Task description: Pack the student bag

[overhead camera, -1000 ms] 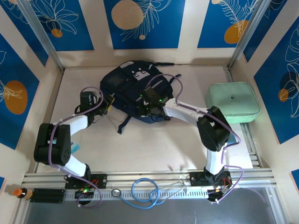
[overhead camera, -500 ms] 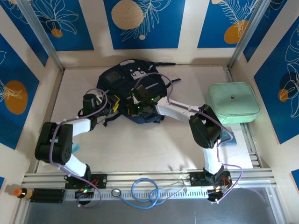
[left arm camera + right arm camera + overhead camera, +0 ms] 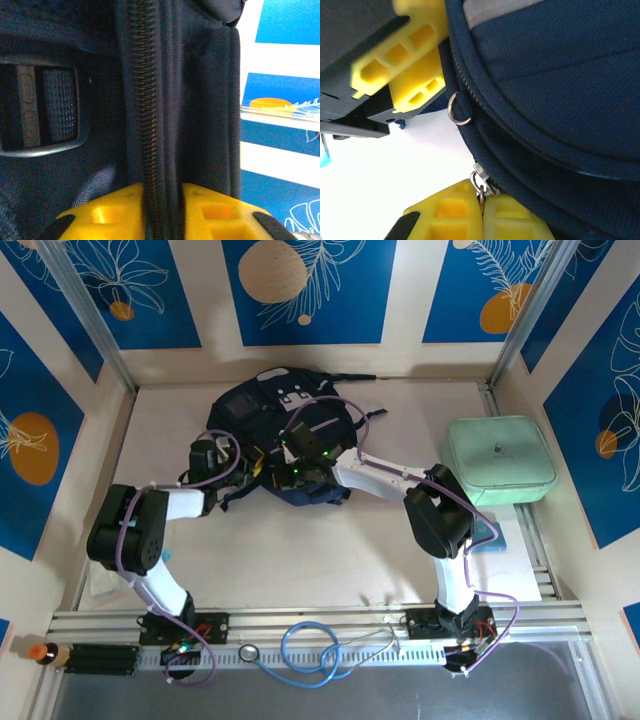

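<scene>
The student bag (image 3: 285, 410), dark navy with a pale stripe, lies at the back middle of the table. My left gripper (image 3: 247, 462) is at the bag's near-left edge. In the left wrist view the left gripper (image 3: 162, 210) is shut on a fold of the bag's fabric with the zipper teeth (image 3: 146, 110) running up between its yellow jaws. My right gripper (image 3: 278, 472) is at the bag's near edge, close beside the left one. In the right wrist view the right gripper (image 3: 481, 210) is shut on a metal zipper pull (image 3: 481, 190). A second pull ring (image 3: 459, 109) hangs free above it.
A mint-green case (image 3: 498, 458) stands at the right, with a flat blue thing (image 3: 490, 535) in front of it. A coiled blue cable (image 3: 310, 650) and a small orange-capped bottle (image 3: 40, 650) lie by the rail near the arm bases. Panel walls enclose the table.
The right arm pulled the bag's near side left. The left arm swung in to the bag's edge and its jaws closed on the fabric.
</scene>
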You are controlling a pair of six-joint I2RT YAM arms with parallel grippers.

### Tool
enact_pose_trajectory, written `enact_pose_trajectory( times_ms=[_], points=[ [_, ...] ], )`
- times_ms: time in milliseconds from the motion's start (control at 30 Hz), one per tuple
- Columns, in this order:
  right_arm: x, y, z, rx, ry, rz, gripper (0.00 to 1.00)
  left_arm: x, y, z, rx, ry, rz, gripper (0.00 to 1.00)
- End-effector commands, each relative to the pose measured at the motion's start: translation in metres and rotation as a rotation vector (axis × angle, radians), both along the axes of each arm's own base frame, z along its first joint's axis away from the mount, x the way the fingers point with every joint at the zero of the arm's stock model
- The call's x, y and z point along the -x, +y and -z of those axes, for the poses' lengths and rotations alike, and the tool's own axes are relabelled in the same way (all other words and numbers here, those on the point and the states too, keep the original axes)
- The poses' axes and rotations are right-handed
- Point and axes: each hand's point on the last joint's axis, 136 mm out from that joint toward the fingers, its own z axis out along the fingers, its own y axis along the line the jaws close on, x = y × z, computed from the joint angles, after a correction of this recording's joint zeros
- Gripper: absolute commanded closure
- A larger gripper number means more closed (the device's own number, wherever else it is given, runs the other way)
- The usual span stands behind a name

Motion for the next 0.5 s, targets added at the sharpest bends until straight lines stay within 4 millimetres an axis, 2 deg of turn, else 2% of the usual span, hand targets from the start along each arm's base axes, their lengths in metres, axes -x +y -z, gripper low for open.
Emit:
enact_pose_trajectory(
  times_ms=[0,67,167,300,467],
  points=[
    [0.011,0.002,-0.007,0.012,-0.022,-0.032,0.96,-0.011,-0.003,-0.01,-0.008,-0.04,-0.006,0.87],
    [0.008,-0.015,-0.001,0.076,-0.04,0.019,0.97,-0.011,-0.002,-0.01,-0.027,-0.036,-0.007,0.94],
    [0.005,-0.048,0.01,0.158,-0.05,0.101,0.97,-0.012,0.001,-0.013,-0.06,-0.042,-0.012,0.99],
    [0.001,-0.088,0.019,0.192,-0.027,0.191,0.96,-0.012,0.004,-0.017,-0.097,-0.046,-0.003,1.0],
    [-0.011,-0.117,0.017,0.215,-0.043,0.25,0.96,-0.013,0.003,-0.017,-0.101,-0.044,0.003,1.0]
  ],
)
